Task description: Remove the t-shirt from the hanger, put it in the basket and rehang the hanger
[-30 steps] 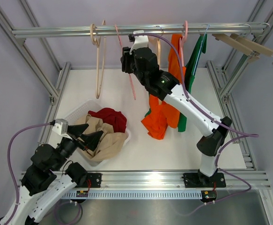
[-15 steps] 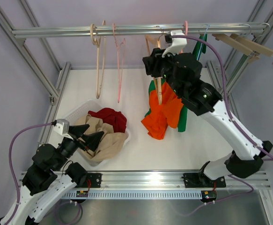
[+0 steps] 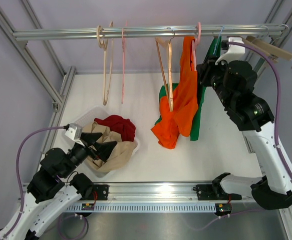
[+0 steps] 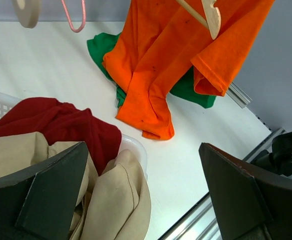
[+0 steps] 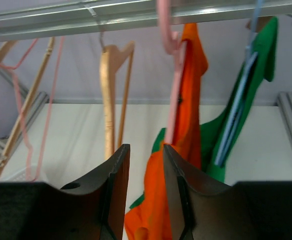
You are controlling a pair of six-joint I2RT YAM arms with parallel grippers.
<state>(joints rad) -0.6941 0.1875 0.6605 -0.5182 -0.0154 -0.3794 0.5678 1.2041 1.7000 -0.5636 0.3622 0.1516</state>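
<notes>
An orange t-shirt (image 3: 178,107) hangs on a pink hanger (image 3: 198,31) from the top rail (image 3: 135,33), and its lower part rests crumpled on the table. It also shows in the left wrist view (image 4: 161,55) and the right wrist view (image 5: 186,100), where the pink hanger (image 5: 173,85) runs down into it. My right gripper (image 3: 203,75) is high up just right of the shirt, facing it, and its fingers (image 5: 144,150) stand a little apart and hold nothing. My left gripper (image 3: 103,148) is wide open (image 4: 143,195) and empty over the basket.
A green shirt (image 3: 208,65) on a blue hanger (image 5: 236,115) hangs right behind the orange one. A bare wooden hanger (image 3: 167,65) hangs just to its left. More bare hangers (image 3: 105,65) hang further left. A white basket (image 3: 80,120) holds red (image 3: 116,125) and beige (image 3: 113,152) clothes.
My right arm has swung from the left of the orange shirt along the rail to its right side. The thin pink hanger at the left now hangs straight. The left arm barely moved.
</notes>
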